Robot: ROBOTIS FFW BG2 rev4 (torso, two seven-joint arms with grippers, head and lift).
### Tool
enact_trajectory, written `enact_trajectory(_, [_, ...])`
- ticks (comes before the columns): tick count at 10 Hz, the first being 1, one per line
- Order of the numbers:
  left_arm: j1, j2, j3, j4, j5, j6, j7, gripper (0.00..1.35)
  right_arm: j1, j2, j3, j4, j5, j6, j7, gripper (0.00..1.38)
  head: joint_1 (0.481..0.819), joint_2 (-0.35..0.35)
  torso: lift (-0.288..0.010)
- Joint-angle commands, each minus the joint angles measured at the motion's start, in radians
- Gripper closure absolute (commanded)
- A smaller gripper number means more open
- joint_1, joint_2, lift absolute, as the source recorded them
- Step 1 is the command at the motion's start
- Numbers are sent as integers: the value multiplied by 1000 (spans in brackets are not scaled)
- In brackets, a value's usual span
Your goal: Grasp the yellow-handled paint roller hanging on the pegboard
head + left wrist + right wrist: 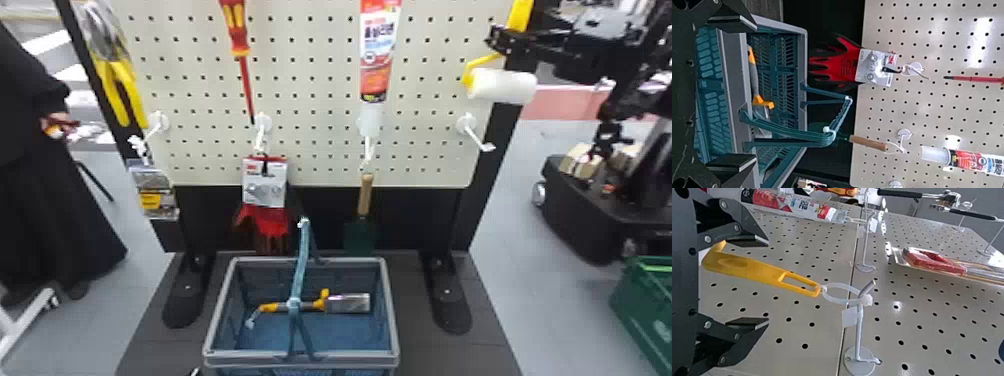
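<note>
The right arm [575,35] is coming in from the right edge near the top of the head view, stretching level toward the upper right corner of the pegboard [310,100]. The right tool [766,282] is standing wide, its two black fingers [746,235] straddling the yellow handle [750,268] of the paint roller [502,86] without closing on it. The handle is lying nearer one finger, with a clear gap to the other. The roller is hanging at the board's right edge. Its handle is running upright with a slight tilt, out past the top of the head view. Its slotted end is hanging by a white loop [836,291] from a white peg hook [860,305] just beyond the fingertips. Its white sleeve is lying crosswise at the bottom, pointing right beyond the board's edge, and another white hook [472,130] is sticking out just below it. Farther left along the board, well apart from the roller, a sealant tube [377,55], a red-and-yellow screwdriver [240,45] and yellow-handled pliers [112,65] are hanging. Red gloves [267,225] and a wooden-handled trowel [366,192] are dangling lower down. The left tool [754,92] is also standing wide, hovering over the near rim of a blue-grey basket [240,359]. The basket is sitting on the dark desk [160,355] and holding a yellow-gripped scraper [320,304].
</note>
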Motion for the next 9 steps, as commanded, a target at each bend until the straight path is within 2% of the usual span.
enact_trajectory(1, [3,0,1,0,6,0,0,142,2,-1,0,7,-4,1,-1,935,549,0,-100])
enact_trajectory(2, [5,0,1,0,6,0,0,142,2,-1,0,7,-5,1,-5,1150,549,0,-100])
enact_trajectory(3, [3,0,1,0,6,0,0,142,-1,-1,-1,7,-5,-1,-5,1291,549,0,-100])
enact_trajectory(9, [5,0,1,0,9,-2,0,142,19,-1,-1,5,-25,-7,-11,1289,549,0,-100])
